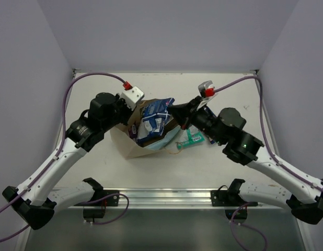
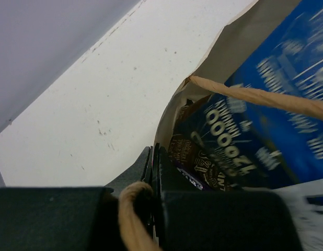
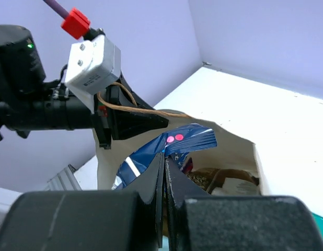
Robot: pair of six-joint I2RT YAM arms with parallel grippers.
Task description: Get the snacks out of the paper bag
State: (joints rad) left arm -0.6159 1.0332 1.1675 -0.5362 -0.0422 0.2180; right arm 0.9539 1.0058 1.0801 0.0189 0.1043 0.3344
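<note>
**A:** L side, grip status?

**B:** My left gripper (image 2: 155, 157) is pressed together on the rim of the paper bag (image 2: 229, 47), w/ the twisted handle (image 2: 131, 204) running over my fingers. Risk: the paper's thin. If I pull hard, the rim tears or the handle snags me.

**A:** R side?

**B:** My right gripper (image 3: 163, 162) is closed tight, tips at the edge of the dark blue packet (image 3: 187, 141) in the bag's mouth. Can't tell if any foil is btwn the pads. If it's only a corner, or nothing, the packet slides back in when I draw away.

**A:** And the bag?

**B:** Mid-table, upright w/ its mouth open upward, snacks bunched at the opening. A brown packet (image 2: 195, 159) sits under the blue one, deeper in. It could get dragged along & drop.

**A:** Anything beyond that?

**B:** A teal packet (image 1: 192, 138) lies on the table (image 1: 214, 167) just beside the bag, close by my right arm. A low swing out could knock it away. Also my wrists are near each other across the mouth, so they could clash if both move inward.
</note>
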